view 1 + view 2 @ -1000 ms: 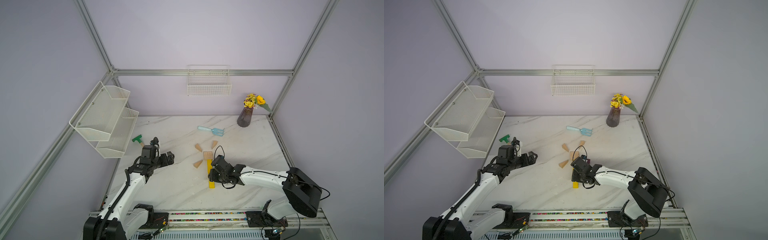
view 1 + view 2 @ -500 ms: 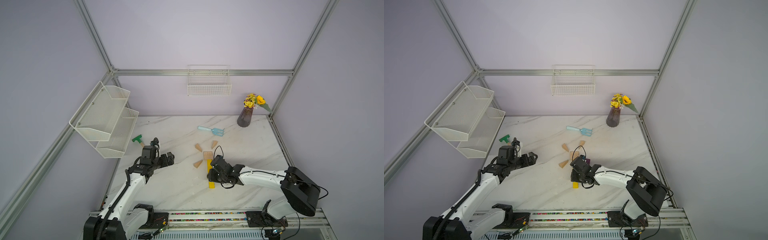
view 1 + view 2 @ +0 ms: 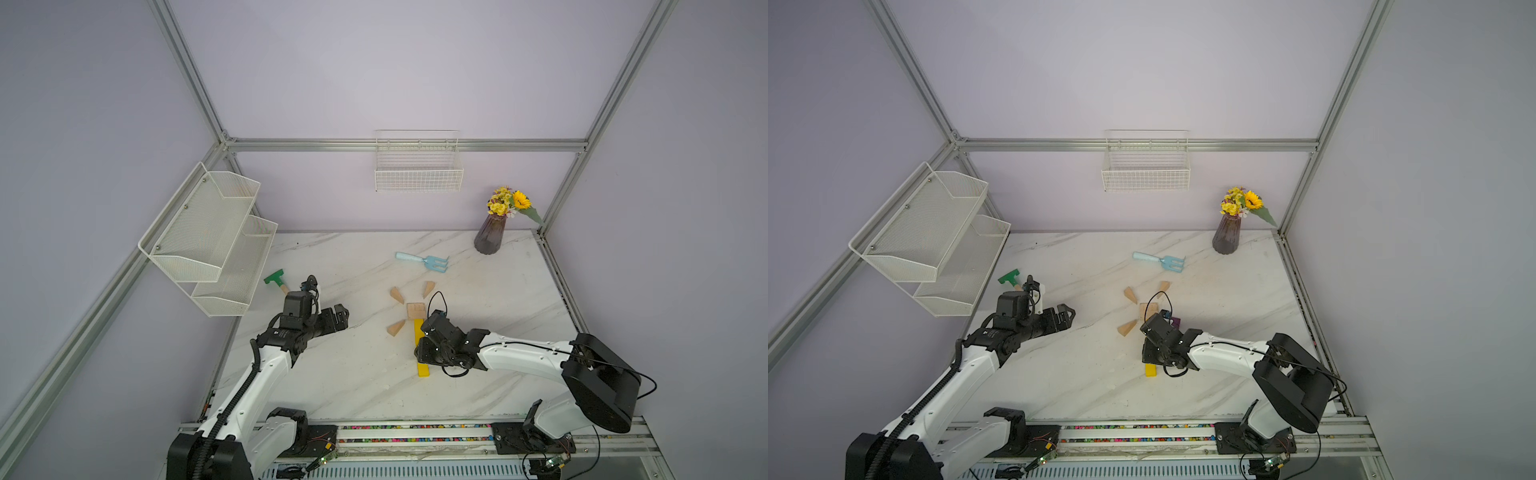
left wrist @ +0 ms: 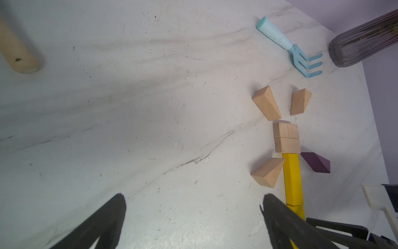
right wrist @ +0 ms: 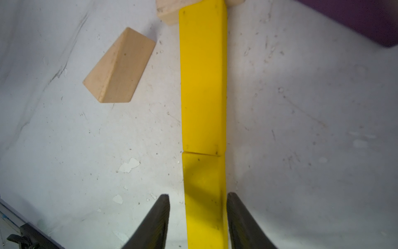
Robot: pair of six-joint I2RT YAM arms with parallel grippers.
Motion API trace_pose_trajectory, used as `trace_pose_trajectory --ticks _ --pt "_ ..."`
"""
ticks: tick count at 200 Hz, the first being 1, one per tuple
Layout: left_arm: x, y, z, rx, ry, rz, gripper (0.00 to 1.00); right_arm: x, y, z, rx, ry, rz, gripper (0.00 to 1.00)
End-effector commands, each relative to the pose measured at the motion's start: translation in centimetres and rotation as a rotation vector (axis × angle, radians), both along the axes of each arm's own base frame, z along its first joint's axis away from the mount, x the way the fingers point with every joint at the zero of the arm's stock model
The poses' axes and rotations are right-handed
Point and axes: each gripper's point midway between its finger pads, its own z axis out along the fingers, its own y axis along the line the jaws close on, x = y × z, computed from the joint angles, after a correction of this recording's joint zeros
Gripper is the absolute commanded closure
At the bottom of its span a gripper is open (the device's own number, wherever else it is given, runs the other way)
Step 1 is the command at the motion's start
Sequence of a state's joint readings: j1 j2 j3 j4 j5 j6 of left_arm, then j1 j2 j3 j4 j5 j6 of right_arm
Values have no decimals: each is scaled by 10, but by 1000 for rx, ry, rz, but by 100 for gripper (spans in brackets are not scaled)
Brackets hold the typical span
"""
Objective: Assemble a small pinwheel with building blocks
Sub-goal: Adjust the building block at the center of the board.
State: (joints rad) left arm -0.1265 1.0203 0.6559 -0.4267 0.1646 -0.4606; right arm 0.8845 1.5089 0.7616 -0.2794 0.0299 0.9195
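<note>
White-shelled arms (image 3: 519, 357) w/ blk joints, blk ribbed cable hose (image 3: 239, 395) on L one.

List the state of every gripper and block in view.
left gripper: open, empty.
right gripper: open, astride the lower yellow bar.
upper yellow bar: flat, butting the hub.
purple wedge: flat, tip toward the hub.
tan wedges: flat, fanned around the hub.
rake: lying flat.
vase: upright.

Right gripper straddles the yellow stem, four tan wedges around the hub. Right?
Not four: three tan wedges and one purple wedge, seen in the left wrist view. The right gripper does straddle the yellow stem, and the wedges surround the hub.
</note>
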Motion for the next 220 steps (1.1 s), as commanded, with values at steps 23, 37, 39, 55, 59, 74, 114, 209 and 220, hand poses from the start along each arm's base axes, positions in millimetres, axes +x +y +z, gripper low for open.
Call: trace_pose_trajectory --ticks 23,37,39,55,59,74,114,209,220 --pt "5 0 11 -11 -49 5 0 -15 -3 27 -84 -53 48 56" --pt "5 0 11 -11 -50 5 0 -29 -4 23 -108 -44 79 71" --pt "5 0 11 -11 -49 4 0 -32 -4 22 -112 -42 85 74" --pt "4 0 10 -11 -46 4 0 -49 -3 18 -122 -33 118 91" --pt "5 0 10 -10 -47 3 0 -53 -3 16 -123 -30 122 95" --pt "4 0 10 -10 -47 5 0 -67 -2 11 -132 -16 145 100" --pt "4 1 8 -9 -43 6 0 -81 5 -1 -142 6 178 100" --pt "3 0 6 -11 -38 5 0 -71 9 -14 -188 9 113 100" --pt "3 0 5 -10 -38 5 0 -70 9 -14 -192 7 110 100"
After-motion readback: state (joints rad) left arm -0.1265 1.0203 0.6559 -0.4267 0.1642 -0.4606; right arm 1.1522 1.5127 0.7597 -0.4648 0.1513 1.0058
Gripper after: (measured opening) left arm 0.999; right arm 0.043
